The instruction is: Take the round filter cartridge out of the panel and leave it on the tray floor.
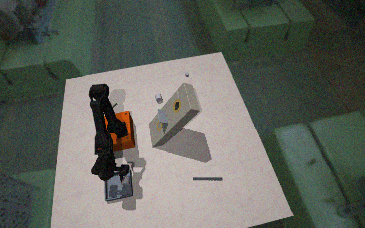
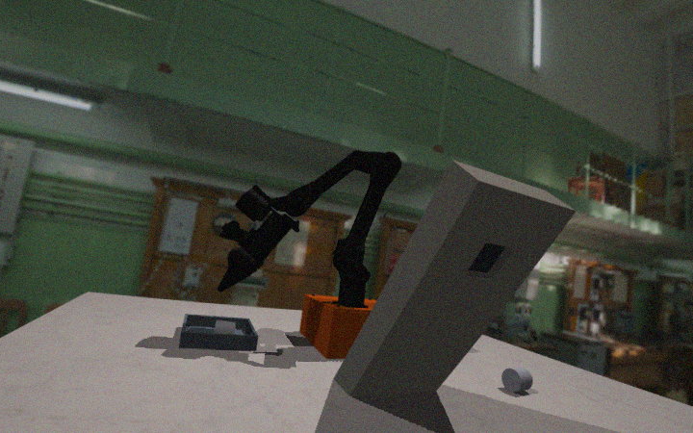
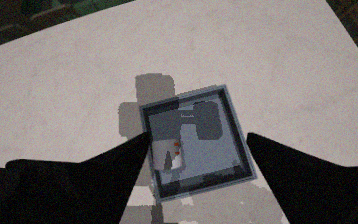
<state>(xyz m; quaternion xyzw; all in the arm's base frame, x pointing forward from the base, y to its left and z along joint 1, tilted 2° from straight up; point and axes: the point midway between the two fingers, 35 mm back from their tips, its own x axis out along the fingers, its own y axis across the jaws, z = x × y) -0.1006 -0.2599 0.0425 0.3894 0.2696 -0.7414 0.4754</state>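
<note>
The pale filter cartridge (image 1: 126,180) (image 2: 225,326) (image 3: 160,150) is inside the dark tray (image 1: 119,198) (image 2: 217,341) (image 3: 206,189), on its floor near the left wall in the wrist view. It seems to lie on its side; small red marks show on it, but its slots cannot be made out. My gripper (image 2: 222,288) (image 3: 197,136) is wide open above the tray, with nothing between its fingers and a gap to the cartridge. The tilted service panel (image 1: 185,91) (image 2: 419,322) has a dark, empty round opening (image 1: 177,106) with a yellow ring.
A grey flap (image 1: 162,116) stands out from the panel beside a second yellow ring (image 1: 159,125). A loose grey cylinder (image 1: 158,98) (image 2: 516,380) and a small disc (image 1: 186,74) lie beyond. A dark bar (image 1: 207,179) lies at the right. The orange base block (image 1: 130,127) (image 2: 333,328) is near the tray.
</note>
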